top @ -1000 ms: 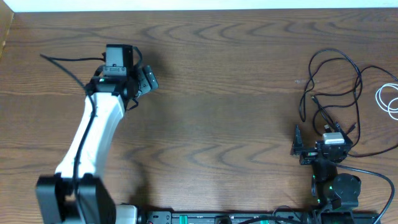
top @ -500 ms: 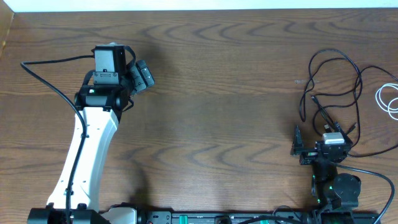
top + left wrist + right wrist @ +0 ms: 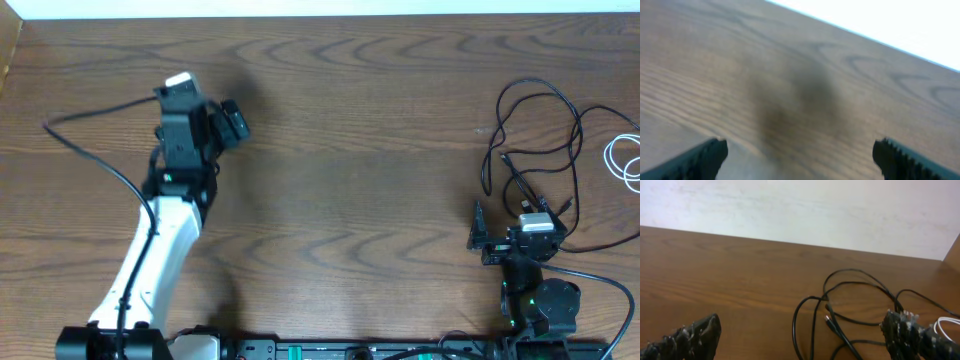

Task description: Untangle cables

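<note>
The black cable (image 3: 541,131) lies in loose overlapping loops at the table's right side, and the white cable (image 3: 626,160) is coiled by the right edge. My right gripper (image 3: 519,208) sits open just in front of the black loops. In the right wrist view, the black cable (image 3: 850,287) and one plug end lie between and beyond the open gripper (image 3: 805,326), and the white cable (image 3: 943,327) shows past the right finger. My left gripper (image 3: 229,121) is far off at the left, open over bare wood (image 3: 800,150), with no cable in its blurred view.
The wooden table (image 3: 350,190) spreads between the two arms. A thick black wire (image 3: 95,158) trails from the left arm toward the left edge. A pale wall (image 3: 800,210) stands behind the table's far edge. The arm bases sit along the front edge.
The left arm has swung and twisted its wrist, with its gripper staying near the same far-left spot. The right arm and both cables have not moved.
</note>
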Robot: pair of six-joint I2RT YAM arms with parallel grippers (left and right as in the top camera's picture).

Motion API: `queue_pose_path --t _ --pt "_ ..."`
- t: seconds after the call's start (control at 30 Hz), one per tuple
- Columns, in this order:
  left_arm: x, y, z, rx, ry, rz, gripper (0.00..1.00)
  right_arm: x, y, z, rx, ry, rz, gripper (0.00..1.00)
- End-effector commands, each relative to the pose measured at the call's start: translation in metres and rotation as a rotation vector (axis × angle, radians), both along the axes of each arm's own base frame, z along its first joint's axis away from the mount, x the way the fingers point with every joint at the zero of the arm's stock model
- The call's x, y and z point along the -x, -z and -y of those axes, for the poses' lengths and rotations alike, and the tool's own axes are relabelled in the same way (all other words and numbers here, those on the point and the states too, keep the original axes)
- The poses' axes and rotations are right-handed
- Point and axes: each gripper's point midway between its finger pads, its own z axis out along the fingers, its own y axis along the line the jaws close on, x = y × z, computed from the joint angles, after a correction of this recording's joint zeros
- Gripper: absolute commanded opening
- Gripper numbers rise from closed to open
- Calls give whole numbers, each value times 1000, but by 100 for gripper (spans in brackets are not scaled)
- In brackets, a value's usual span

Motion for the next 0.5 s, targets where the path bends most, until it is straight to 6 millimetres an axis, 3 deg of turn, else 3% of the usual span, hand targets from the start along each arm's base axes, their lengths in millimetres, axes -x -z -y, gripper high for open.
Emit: queue_pose_path --t 0.0,0.27,0.47 --pt "17 21 0 -8 18 33 98 0 0 2 -12 9 1 99" --pt "67 78 -3 -11 15 -3 98 0 0 2 -12 9 1 99" --pt "98 98 -8 -23 -5 18 98 0 0 2 -12 9 1 99"
